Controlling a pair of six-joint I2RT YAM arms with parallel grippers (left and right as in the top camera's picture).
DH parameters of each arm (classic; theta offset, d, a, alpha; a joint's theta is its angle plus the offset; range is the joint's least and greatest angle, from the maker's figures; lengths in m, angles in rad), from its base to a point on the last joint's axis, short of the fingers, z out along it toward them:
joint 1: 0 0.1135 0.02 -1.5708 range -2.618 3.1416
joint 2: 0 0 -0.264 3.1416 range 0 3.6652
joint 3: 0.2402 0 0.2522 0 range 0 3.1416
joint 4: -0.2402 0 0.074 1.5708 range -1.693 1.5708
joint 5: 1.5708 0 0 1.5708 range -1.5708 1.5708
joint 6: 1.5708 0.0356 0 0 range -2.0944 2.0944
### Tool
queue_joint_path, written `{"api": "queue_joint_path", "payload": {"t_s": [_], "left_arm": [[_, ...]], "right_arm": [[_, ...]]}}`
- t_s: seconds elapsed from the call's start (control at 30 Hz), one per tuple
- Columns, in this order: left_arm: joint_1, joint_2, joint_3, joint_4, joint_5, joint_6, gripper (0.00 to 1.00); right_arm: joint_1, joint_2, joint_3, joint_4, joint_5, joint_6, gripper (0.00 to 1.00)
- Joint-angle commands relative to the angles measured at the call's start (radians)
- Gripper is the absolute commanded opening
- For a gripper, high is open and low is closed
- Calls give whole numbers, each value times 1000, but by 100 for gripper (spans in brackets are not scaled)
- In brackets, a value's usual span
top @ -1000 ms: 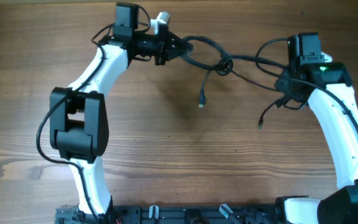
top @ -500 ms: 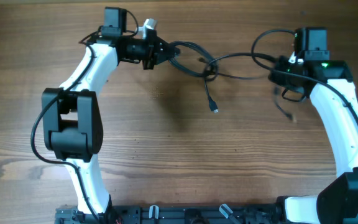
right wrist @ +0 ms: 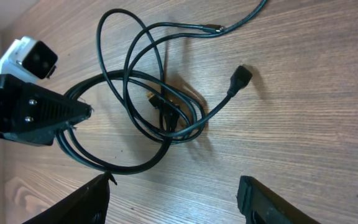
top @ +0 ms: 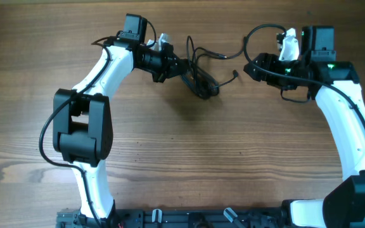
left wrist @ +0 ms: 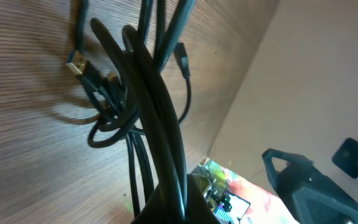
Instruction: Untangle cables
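Observation:
The cables [top: 201, 77] are thin black cords bunched in loose loops on the wooden table, just right of my left gripper [top: 173, 65]. That gripper is shut on several strands; in the left wrist view the cables [left wrist: 157, 118] rise from the left gripper [left wrist: 173, 208] to a knot with a USB plug [left wrist: 74, 65]. My right gripper [top: 253, 66] is open and apart from the cords. In the right wrist view the cables [right wrist: 160, 109] lie ahead of the right gripper [right wrist: 176, 193], with one free plug [right wrist: 241, 74] on the wood. Nothing sits between its fingers [right wrist: 86, 199].
The left gripper [right wrist: 30, 109] shows in the right wrist view with its white camera [right wrist: 33, 57]. Thicker black arm wires loop above the right wrist [top: 262, 31]. A black rail [top: 189, 218] runs along the table's near edge.
The right gripper has opened and let go of the cord that was stretched between the arms. The cables have slackened into a bunch by the left gripper, which stays shut on them.

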State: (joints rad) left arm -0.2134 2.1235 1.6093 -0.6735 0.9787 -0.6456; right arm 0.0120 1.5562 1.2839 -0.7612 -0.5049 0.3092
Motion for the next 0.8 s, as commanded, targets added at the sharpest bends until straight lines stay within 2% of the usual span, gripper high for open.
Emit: {"api": "queue_joint_path", "payload": {"t_s": [0.0, 0.07, 0.13, 0.27, 0.37, 0.5, 0.57, 0.63, 0.7, 0.73, 0.77], "left_arm": [[0, -18, 8, 18, -25, -208, 4], [0, -18, 8, 53, 14, -377, 4], [0, -18, 8, 102, 87, -485, 4], [-1, -18, 8, 225, 238, -815, 4], [-1, -18, 8, 254, 281, -911, 4], [-1, -18, 8, 255, 275, -933, 4], [-3, -18, 8, 253, 196, -910, 4], [-16, -18, 8, 233, 51, -872, 4], [-47, -18, 8, 165, -192, -793, 4], [-81, -18, 8, 99, -389, -750, 13], [-101, -18, 8, 70, -497, -719, 31]], "right_arm": [[7, 20, -21, -3, -7, 51, 68], [15, 32, -22, -2, -20, 51, 68], [28, 39, -22, -1, -20, 50, 68], [70, 53, -22, 21, -19, 63, 68], [85, 72, -22, 37, -13, 98, 68], [86, 88, -23, 47, -17, 110, 68], [86, 88, -22, 46, -17, 109, 68], [86, 88, -22, 46, -16, 109, 68], [86, 88, -23, 46, -16, 109, 68], [86, 88, -22, 45, -16, 108, 68], [86, 88, -23, 43, -16, 105, 68]]}}
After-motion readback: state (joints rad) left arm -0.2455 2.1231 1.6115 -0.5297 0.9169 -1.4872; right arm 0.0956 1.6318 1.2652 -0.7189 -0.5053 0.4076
